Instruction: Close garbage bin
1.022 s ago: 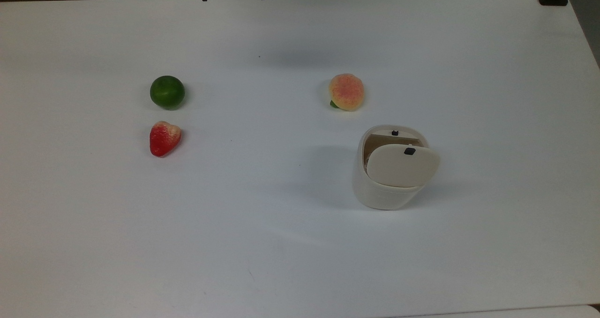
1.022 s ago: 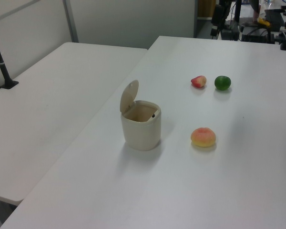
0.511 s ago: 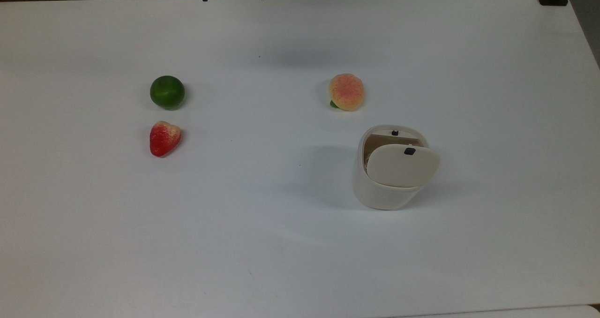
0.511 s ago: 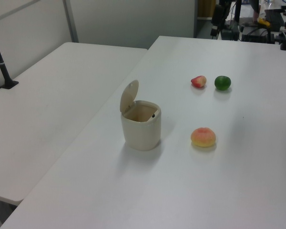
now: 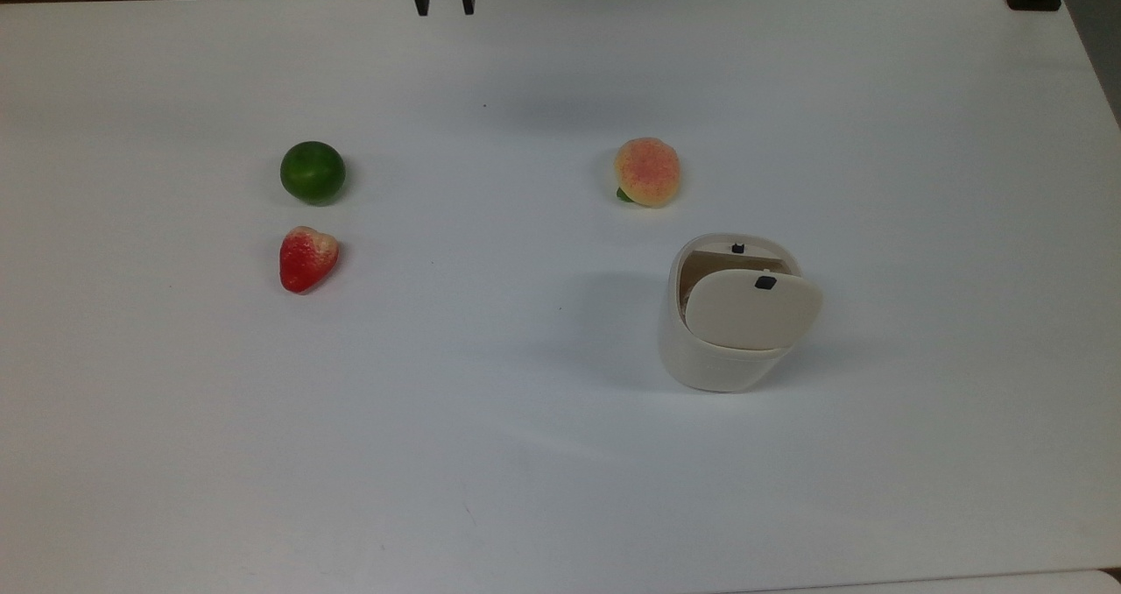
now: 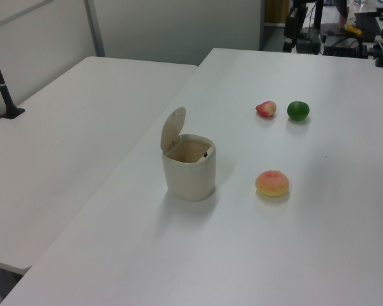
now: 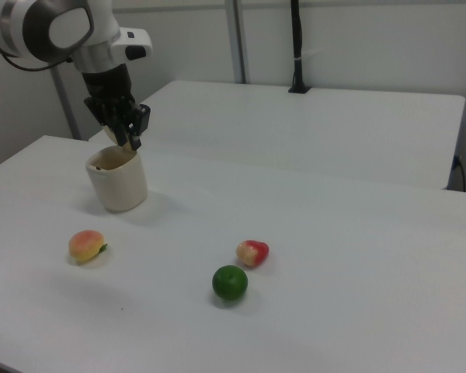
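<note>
In the top view the bin (image 5: 714, 357), lid (image 5: 751, 309) raised, stands well below and right of the claw (image 5: 443, 5). Strawberry (image 5: 306, 258), lime (image 5: 312, 172) and peach (image 5: 647, 171) lie nearer it. The claw's fingers stand apart, holding nothing.

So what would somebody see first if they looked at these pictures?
Probably the cream garbage bin with its lid tipped up, standing on the white table. Then three bright fruits: a peach close to the bin, and a green lime beside a red strawberry further off.
</note>
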You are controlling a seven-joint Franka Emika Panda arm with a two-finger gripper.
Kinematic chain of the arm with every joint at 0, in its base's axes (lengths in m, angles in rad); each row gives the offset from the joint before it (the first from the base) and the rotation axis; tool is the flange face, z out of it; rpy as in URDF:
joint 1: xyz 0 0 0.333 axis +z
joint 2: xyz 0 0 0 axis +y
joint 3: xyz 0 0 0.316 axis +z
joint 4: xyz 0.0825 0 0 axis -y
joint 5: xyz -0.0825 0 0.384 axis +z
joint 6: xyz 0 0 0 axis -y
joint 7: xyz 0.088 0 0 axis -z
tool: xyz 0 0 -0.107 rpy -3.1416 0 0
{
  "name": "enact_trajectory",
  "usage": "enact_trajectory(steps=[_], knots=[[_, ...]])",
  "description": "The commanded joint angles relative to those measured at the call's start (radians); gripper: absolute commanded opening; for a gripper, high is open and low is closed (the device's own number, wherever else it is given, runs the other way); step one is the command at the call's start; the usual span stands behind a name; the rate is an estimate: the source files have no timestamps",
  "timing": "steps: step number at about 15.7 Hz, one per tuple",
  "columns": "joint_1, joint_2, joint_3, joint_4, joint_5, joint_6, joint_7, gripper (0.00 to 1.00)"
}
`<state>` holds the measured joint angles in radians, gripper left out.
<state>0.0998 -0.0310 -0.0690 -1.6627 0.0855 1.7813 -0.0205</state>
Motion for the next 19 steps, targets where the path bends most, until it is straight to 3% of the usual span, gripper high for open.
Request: enact_trajectory(steps=[1, 3, 10, 19], knots=[[0.011, 0.002, 0.012, -0.020, 0.023, 0.023, -0.004, 0.16], [0.009, 0.006, 0.032, -0.020, 0.023, 0.023, -0.012, 0.00], [0.011, 0.036, 0.087, -0.023, 0.059, 0.056, 0.022, 0.00], [0.090, 0.126, 0.097, -0.002, 0.043, 0.413, 0.165, 0.00]])
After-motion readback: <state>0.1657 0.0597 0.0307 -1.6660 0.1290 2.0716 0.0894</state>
